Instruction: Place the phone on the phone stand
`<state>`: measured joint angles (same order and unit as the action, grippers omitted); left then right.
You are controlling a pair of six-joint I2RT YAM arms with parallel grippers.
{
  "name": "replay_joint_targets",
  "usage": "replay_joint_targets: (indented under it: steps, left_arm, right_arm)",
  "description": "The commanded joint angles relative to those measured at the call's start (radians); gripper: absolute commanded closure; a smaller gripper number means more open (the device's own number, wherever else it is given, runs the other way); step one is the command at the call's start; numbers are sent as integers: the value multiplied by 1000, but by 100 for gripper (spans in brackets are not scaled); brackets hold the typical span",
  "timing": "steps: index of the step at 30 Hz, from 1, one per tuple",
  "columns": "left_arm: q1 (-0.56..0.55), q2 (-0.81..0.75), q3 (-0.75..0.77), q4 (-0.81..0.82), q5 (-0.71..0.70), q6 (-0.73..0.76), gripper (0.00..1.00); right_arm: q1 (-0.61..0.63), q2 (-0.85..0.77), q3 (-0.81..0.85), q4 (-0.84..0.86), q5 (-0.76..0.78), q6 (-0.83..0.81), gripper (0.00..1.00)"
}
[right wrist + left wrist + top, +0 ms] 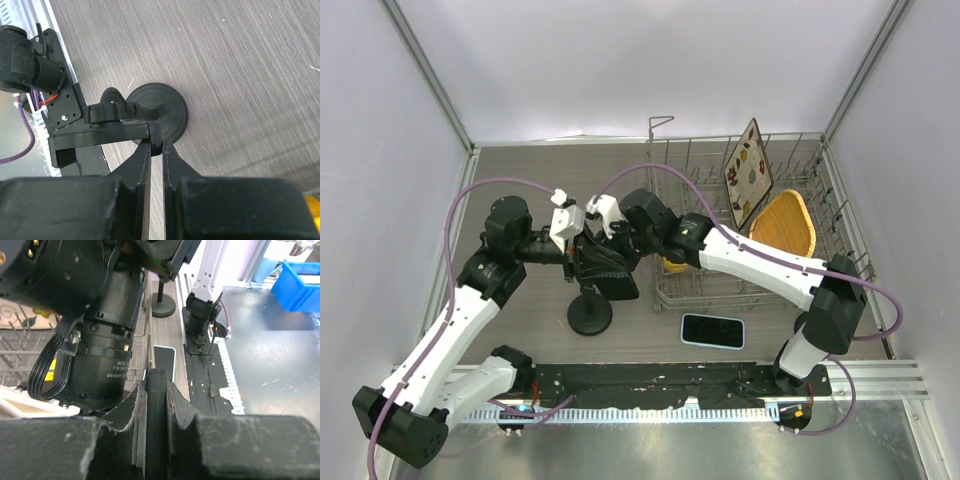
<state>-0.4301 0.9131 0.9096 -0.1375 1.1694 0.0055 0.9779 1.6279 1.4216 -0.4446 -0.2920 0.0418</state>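
Note:
The phone [713, 330] lies flat, screen dark, on the wooden table near the front edge; it also shows in the left wrist view as the phone [164, 360]. The black phone stand [590, 316] stands on its round base to the phone's left, its holder plate [615, 275] raised above. My left gripper [578, 250] comes in from the left, and the left gripper [156, 385] is shut on a thin black edge of the holder. My right gripper [620, 245] comes from the right; the right gripper [156, 142] pinches the holder's edge above the round base [162, 112].
A wire dish rack [800, 160] fills the back right, holding a patterned board [748, 172] and a yellow bowl [785, 222]. The black mounting rail [650, 380] runs along the near edge. The right arm stretches over the rack's front left corner.

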Motion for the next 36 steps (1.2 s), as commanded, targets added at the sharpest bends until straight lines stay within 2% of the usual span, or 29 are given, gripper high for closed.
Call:
replay_joint_targets:
  steps: [1,7,17,20,23,27,28,30,31,33,34,36]
  left_arm:
    - [-2,15,57,-86,-22,139,100]
    - [-2,81,91,-129,-13,185,100]
    - [-1,79,84,-162,-47,224,100]
    - [-1,75,92,-201,-77,254,100]
    - [-2,46,91,-240,-170,266,100]
    - [-12,-28,63,-249,-434,191,100]
    - [-18,-55,61,-252,-614,157,100]
    - [-21,-77,51,-270,-802,41,100]
    - [-24,-100,40,-295,-924,21,100]
    - [-41,-138,14,-335,-1107,-46,100]
    - [-50,-176,-12,-343,-1318,-76,100]
    - [-55,-198,-24,-361,-1378,-84,100]
  right_arm:
    - [-2,-7,56,6,-113,-14,99]
    - [-11,0,66,-34,-174,-58,99]
    - [-39,-7,57,-48,-208,-85,99]
    - [-42,-10,57,-51,-196,-85,99]
    - [-42,-20,53,-40,-148,-50,99]
    - [-41,-77,-31,97,-6,88,99]
    - [-33,-94,-56,136,122,128,99]
    - [7,-126,-99,197,259,216,99]
    - [21,-132,-110,207,410,245,100]
    - [77,-152,-142,233,563,349,100]
    - [109,-154,-148,228,775,381,99]
    - [224,-126,-138,199,968,449,99]
